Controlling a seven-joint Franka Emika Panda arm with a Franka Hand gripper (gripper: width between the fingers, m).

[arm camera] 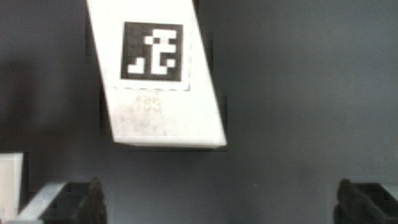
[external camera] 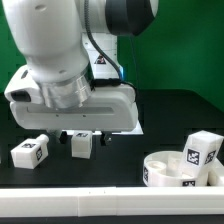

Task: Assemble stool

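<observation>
A white blocky stool leg [external camera: 82, 146] with a black-and-white tag lies on the black table right under my gripper [external camera: 87, 135]. In the wrist view this leg [arm camera: 160, 80] lies lengthwise, beyond the gap of my gripper [arm camera: 222, 205], whose fingertips [arm camera: 80, 200] stand wide apart with nothing between them. A second leg [external camera: 30, 151] lies at the exterior view's left. The round white seat [external camera: 160, 168] sits at the exterior view's right, with a third leg [external camera: 203, 150] standing upright in it.
A white rail [external camera: 100, 196] runs along the table's front edge. A tagged white piece [external camera: 101, 62] shows behind the arm. The arm's body hides much of the table's middle. A white edge [arm camera: 9, 185] shows beside one finger in the wrist view.
</observation>
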